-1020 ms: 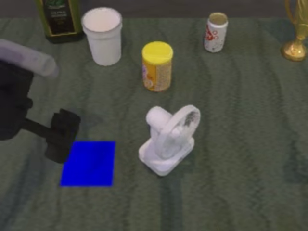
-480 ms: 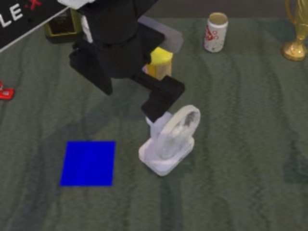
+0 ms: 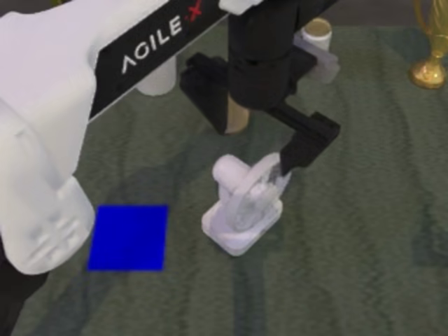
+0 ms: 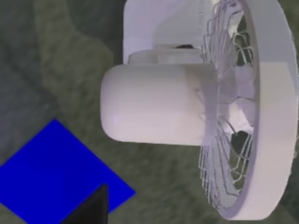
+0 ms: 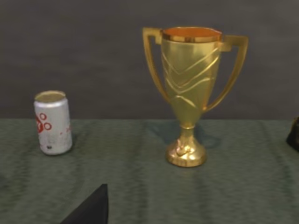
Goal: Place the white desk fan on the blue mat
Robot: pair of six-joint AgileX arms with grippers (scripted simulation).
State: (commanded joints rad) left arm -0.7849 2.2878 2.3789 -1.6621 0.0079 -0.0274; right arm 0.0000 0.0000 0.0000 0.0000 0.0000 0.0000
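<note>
Surface: green cloth table, dark wall behind.
Fan: white desk fan upright, right of blue mat, apart.
Change: left gripper moved rightward to the fan's head; finger spread unclear.
Right arm: unseen.

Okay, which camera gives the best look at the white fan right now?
The left wrist view: the white desk fan fills it, grille and motor housing clear. The top view shows it whole but partly under the left gripper. The right wrist view misses it.
</note>
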